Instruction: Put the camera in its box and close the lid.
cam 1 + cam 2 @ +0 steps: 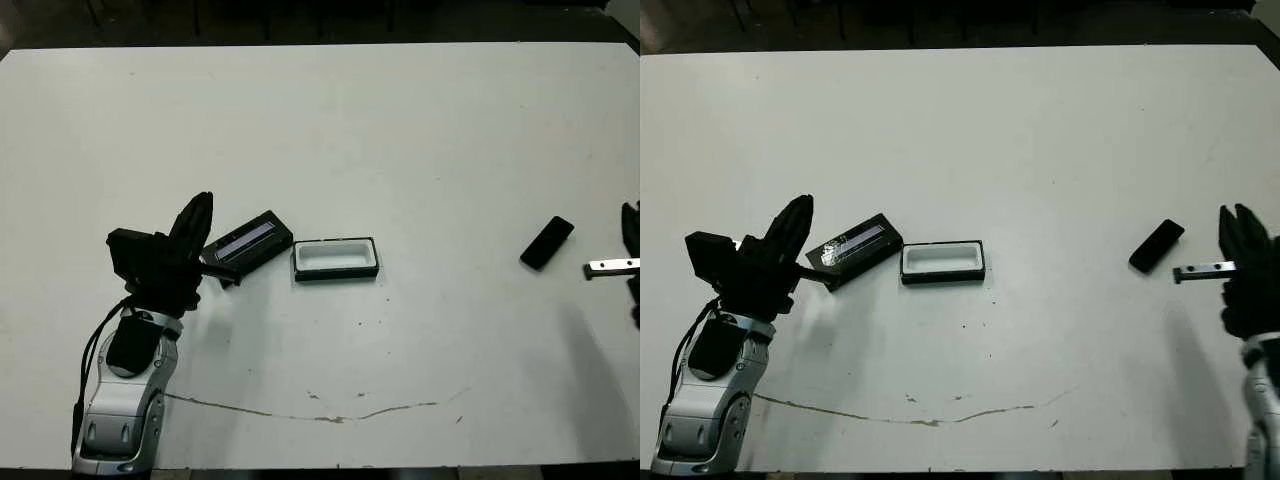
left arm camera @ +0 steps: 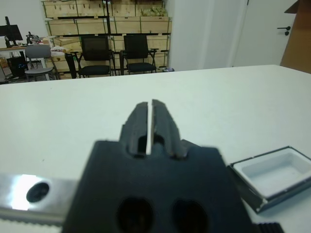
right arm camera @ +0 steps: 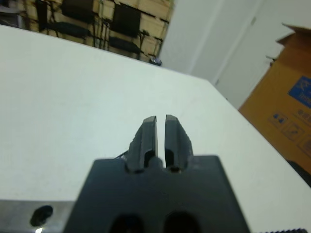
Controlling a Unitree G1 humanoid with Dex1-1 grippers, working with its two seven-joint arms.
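Beside the lid [image 1: 853, 250], left gripper [image 1: 793, 222] is hovering closed, angled forward; right gripper [image 1: 1244, 228], seemingly closed too, is moving near camera [image 1: 1157, 246].

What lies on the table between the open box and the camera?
Nothing: in the right eye view the white table is bare between the box and the camera, which lies near the right gripper.

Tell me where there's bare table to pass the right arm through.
Bare white table lies between the white-lined black tray and the small black oblong camera, also across the far half. Crowded on the left: strip-marked black lid beside the tray, left gripper next to it.
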